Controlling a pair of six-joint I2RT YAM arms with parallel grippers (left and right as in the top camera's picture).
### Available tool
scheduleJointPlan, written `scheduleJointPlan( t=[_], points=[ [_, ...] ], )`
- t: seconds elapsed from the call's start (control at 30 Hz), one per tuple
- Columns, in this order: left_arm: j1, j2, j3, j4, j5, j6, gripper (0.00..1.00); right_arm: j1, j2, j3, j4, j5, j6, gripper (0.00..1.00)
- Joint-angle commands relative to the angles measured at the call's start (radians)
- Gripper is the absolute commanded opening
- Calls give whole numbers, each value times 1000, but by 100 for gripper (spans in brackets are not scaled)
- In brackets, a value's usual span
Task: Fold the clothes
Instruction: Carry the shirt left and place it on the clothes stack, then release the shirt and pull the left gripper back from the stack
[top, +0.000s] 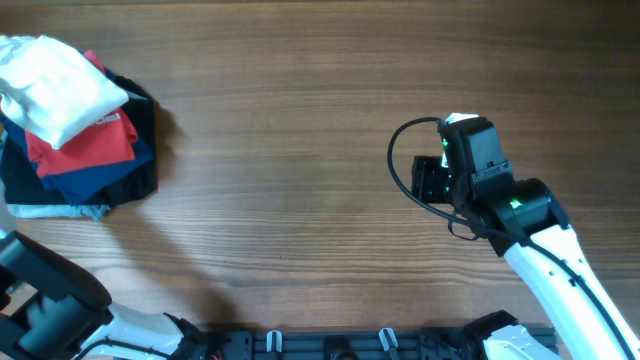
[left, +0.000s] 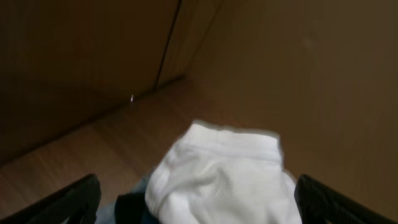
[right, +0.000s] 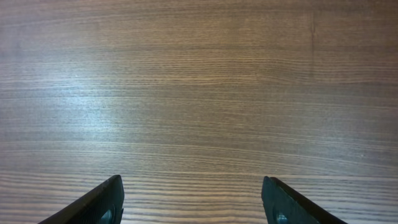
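A brown wood-grain table (top: 300, 150) is seen from above, with one robot arm at each lower corner. At the far left edge lies a pile of clothes. On top of it sits the white cotton T-shirt (top: 55, 90), folded into a soft, puffy bundle; no lettering shows on it. Under it lies a red shirt (top: 95, 145) with a trace of white print, then a navy garment (top: 85, 183), a black garment (top: 140, 185) that sticks out to the right, and at the bottom light-blue denim.

The left arm (top: 50, 300), black and white, enters at the lower left corner; its hand cannot be seen from above. In the left wrist view the left hand (left: 196, 190) is released: its two black fingers (left: 74, 199) stand wide apart at the bottom corners, with the white cotton T-shirt (left: 217, 180) lying between and below them. Whether they touch the cloth cannot be told.

The white right arm (top: 560, 260) reaches in from the lower right, well apart from the pile. In its wrist view the right hand (right: 191, 183) is also released, with its dark fingers (right: 102, 202) spread over bare wood and nothing between them.
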Motion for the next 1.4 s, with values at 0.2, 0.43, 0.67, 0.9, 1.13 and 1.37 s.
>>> scheduleJointPlan(
  t=[0.2,0.43,0.67,0.9,1.13,1.37],
  points=[
    [-93,-19,242,-188,301,-18,100,-4,35,14,8,26,4,72],
    [-151,120,242,-182,298,-20,100,-4,35,14,-24,26,4,72],
    [-52,325,242,-237,287,-24,100,-4,35,14,-26,26,4,72],
    [7,355,242,-240,427,-24,100,-4,35,14,-23,26,4,72],
    [4,270,242,-188,552,-25,100,-4,35,14,-23,26,4,72],
    [0,97,243,-259,470,-22,100,-7,34,21,23,25,83,81]
  ],
)
